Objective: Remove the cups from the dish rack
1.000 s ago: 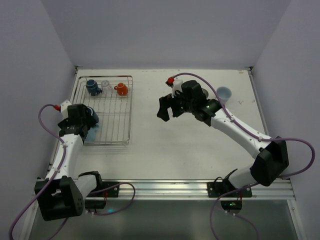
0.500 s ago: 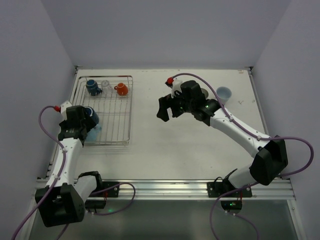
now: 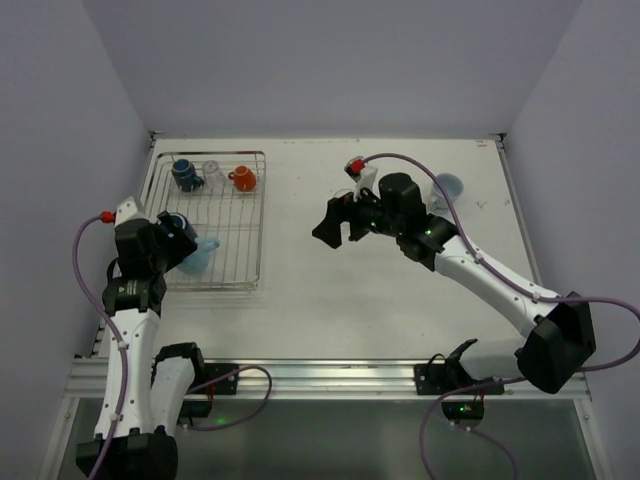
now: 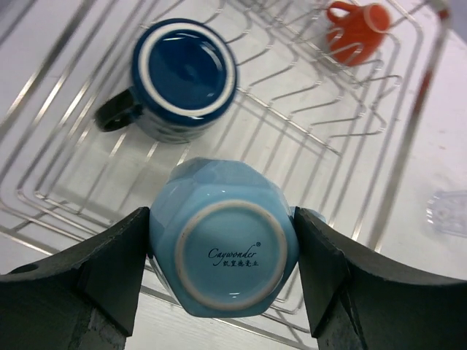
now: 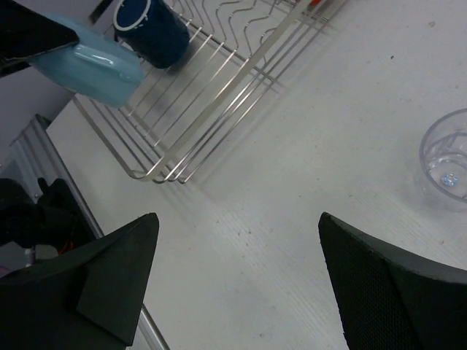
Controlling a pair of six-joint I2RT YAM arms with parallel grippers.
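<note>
Nearest: left gripper (image 4: 222,244) pinching a light blue cup (image 4: 222,251) from both sides, base turned to the wrist camera, held tilted over the near end of the dish rack (image 3: 235,235). Just behind it in the rack, a dark blue mug (image 4: 182,76), upside down. At the far end, an orange mug (image 4: 357,33), another dark blue mug (image 3: 184,175), and a clear glass (image 3: 211,168) between them. Over the table (image 3: 330,300), right gripper (image 3: 335,222) spread wide, holding nothing. Near it a second clear glass (image 5: 446,157); farther right a pale blue cup (image 3: 448,187).
</note>
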